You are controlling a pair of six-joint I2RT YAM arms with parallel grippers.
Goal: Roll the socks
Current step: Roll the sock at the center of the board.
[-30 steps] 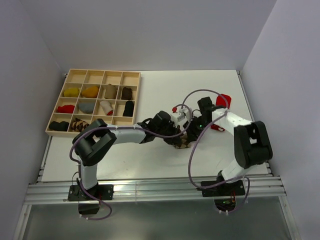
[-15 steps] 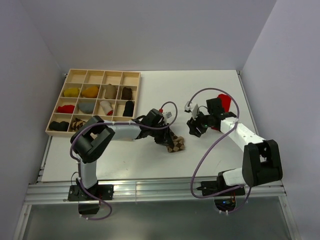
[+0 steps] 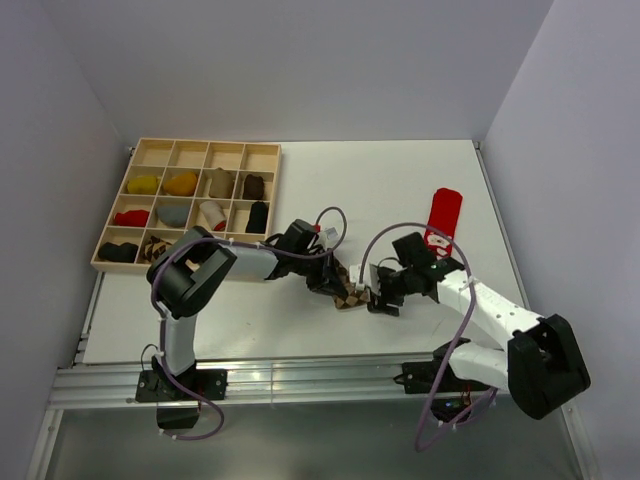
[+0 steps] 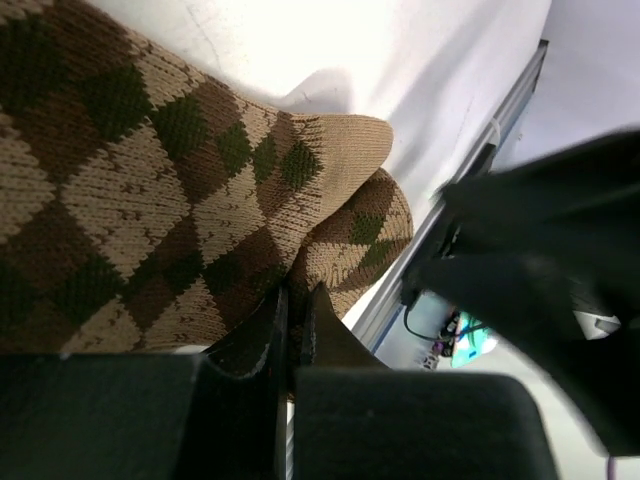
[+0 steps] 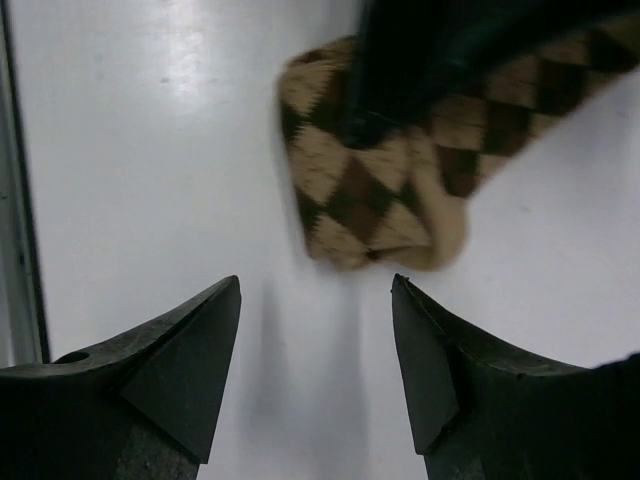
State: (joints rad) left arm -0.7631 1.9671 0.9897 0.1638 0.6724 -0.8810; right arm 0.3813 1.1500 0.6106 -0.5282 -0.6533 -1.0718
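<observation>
1. Table (image 3: 300, 180): white; all items below are carried on it.

2. Wooden tray (image 3: 205, 143): set at the far left corner and divided into compartments. Small sock bundles (image 3: 181, 183) are lodged in the middle and near rows; their detail is too small to be made out.

3. Right gripper (image 5: 317, 285): jaws are spread wide over bare table and nothing is held. The argyle sock lies just beyond the tips, untouched.

4. Left gripper (image 4: 293, 295): jaws are pressed together, with the tips buried in a fold of the argyle sock, so fabric is taken as pinched. How much fabric lies between them is hidden by the sock itself.

5. Red sock (image 3: 444, 212): laid flat and lengthwise near the right edge, its near end right beside the right gripper. White marks are borne at its near end, too small to be read.

6. Argyle sock (image 5: 380, 190): brown and tan diamonds, bunched near the middle of the near edge, between the two grippers. In the right wrist view its far part is covered by the left gripper's dark body.
</observation>
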